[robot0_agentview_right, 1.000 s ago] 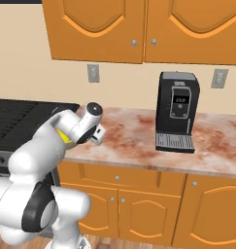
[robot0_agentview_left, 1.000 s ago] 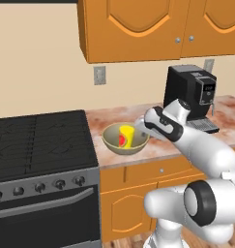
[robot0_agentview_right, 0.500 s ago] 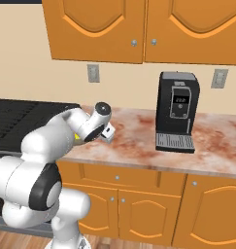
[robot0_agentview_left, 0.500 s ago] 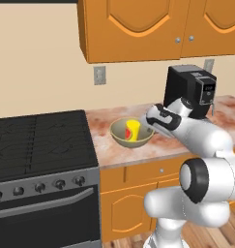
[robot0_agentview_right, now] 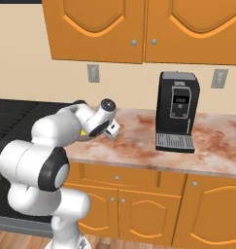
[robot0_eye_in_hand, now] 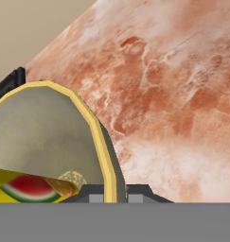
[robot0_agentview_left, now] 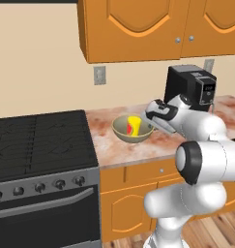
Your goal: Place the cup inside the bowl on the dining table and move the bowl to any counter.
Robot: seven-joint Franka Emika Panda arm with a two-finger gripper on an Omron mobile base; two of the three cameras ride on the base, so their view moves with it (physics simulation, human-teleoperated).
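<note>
The olive-tan bowl (robot0_agentview_left: 124,130) with a paler rim sits low over the marble counter (robot0_agentview_left: 153,147), just right of the stove. The yellow cup (robot0_agentview_left: 134,124) with a red mark lies tilted inside it. My gripper (robot0_agentview_left: 151,126) is shut on the bowl's right rim. In the hand view the rim of the bowl (robot0_eye_in_hand: 106,151) passes between the two fingertips (robot0_eye_in_hand: 93,194) of the gripper (robot0_eye_in_hand: 115,194), with the cup (robot0_eye_in_hand: 31,186) at the lower left and the counter (robot0_eye_in_hand: 182,94) beyond. From the right base view the gripper (robot0_agentview_right: 113,130) reaches over the counter (robot0_agentview_right: 139,141). The dining table is out of view.
A black coffee machine (robot0_agentview_left: 189,89) (robot0_agentview_right: 177,112) stands on the counter to the right of the bowl. A black stove (robot0_agentview_left: 41,145) (robot0_agentview_right: 22,114) adjoins the counter on the left. Orange wall cabinets (robot0_agentview_left: 153,26) hang above, and drawers (robot0_agentview_right: 139,177) sit below.
My gripper has carried the bowl with the cup a little right and back, away from the stove edge, mostly in the first half second. The arm has stretched further over the counter.
</note>
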